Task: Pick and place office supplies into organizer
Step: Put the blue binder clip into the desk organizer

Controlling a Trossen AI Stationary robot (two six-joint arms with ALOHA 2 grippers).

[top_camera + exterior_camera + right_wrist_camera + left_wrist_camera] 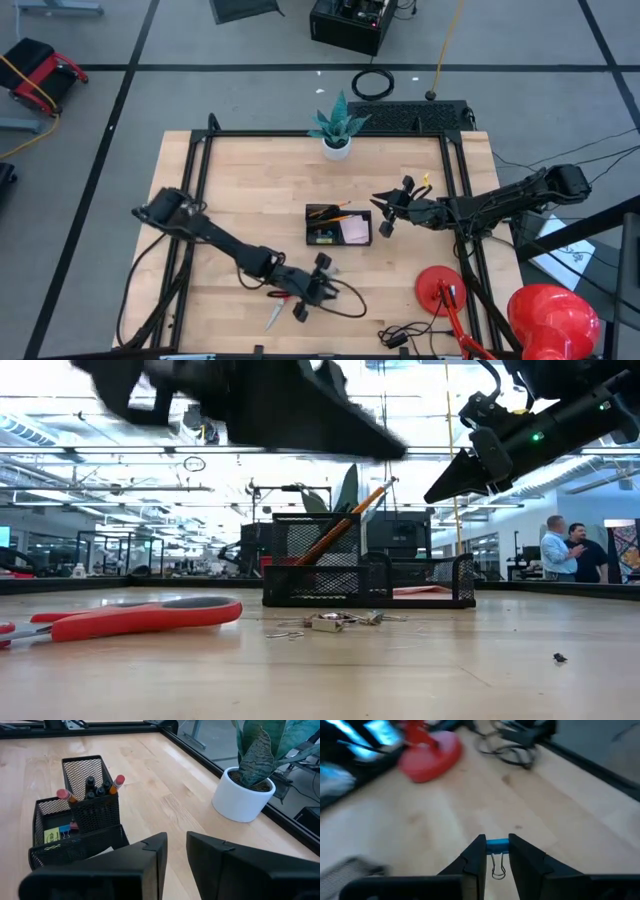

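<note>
The black mesh organizer (338, 225) stands mid-table, with pens and an orange pencil (345, 520) upright in its tall compartment (90, 785). Its low tray holds a pink pad (355, 230) and a blue clip (64, 831). My left gripper (497, 851), near the table's front (325, 285), is shut on a blue binder clip (496, 845). Red-handled scissors (275, 310) lie flat beside it, and small pale clips (330, 622) lie in front of the organizer. My right gripper (176, 845) hovers just right of the organizer (382, 212), its fingers a little apart, holding nothing. My left gripper pinches the blue body of the binder clip (496, 843) between its two fingers, at their free ends. The clip's wire handles (498, 870) lie back between the fingers. The clip is lifted clear of the table.
A white plant pot (337, 148) stands at the table's far edge. The red lamp's round base (440, 290) and a tangle of cables (400, 335) occupy the near right corner. Bare wood lies between the organizer and the scissors. Two people stand far off in the room (560, 550).
</note>
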